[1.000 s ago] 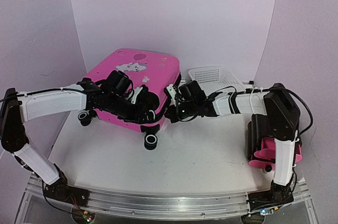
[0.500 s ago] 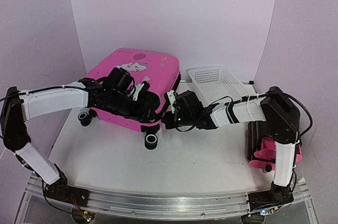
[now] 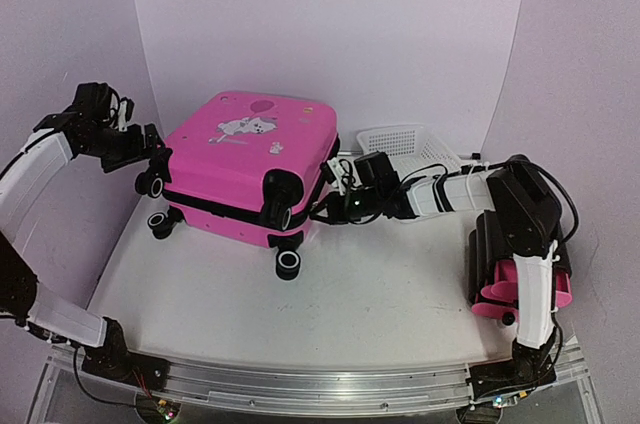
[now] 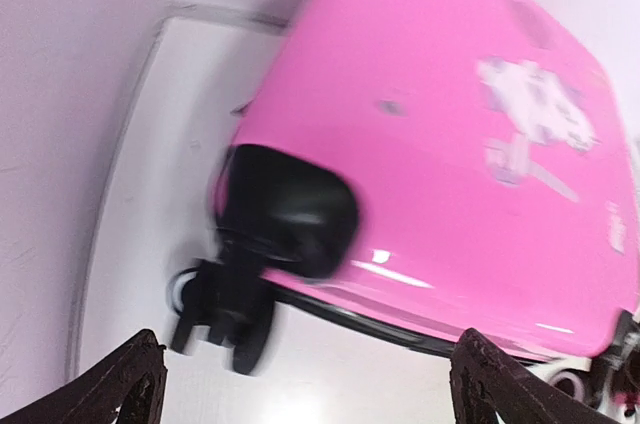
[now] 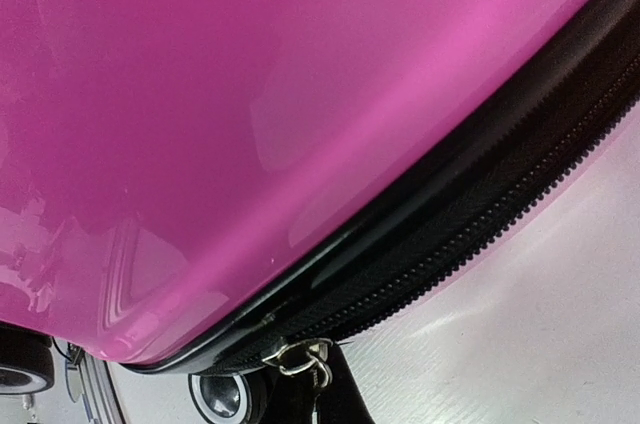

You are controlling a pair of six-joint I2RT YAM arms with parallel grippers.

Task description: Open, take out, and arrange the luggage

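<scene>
The hot-pink luggage [image 3: 250, 154] lies flat on the table, stickered lid up, with its black zipper band [image 5: 480, 204] closed along the side. My right gripper [image 3: 335, 207] is at the suitcase's near right corner. In the right wrist view, the right gripper [image 5: 316, 392] is shut on the metal zipper pull [image 5: 300, 356], just above a wheel [image 5: 225, 396]. My left gripper [image 3: 148, 147] hangs off the luggage's near left corner, open and empty. In the left wrist view, the left gripper [image 4: 310, 394] has its fingertips [image 4: 130, 384] spread wide below the pink luggage [image 4: 450, 144] and a black wheel [image 4: 225, 309].
A white mesh basket [image 3: 405, 141] stands behind the right arm, close to the suitcase. A small black cabinet with pink drawers [image 3: 510, 274] sits at the table's right edge beside the right arm's base. White backdrop walls close in the back and sides.
The left arm has swung away from the suitcase's front side to its near left corner, and its jaws have opened wide. The right gripper stays shut at the near right corner.
</scene>
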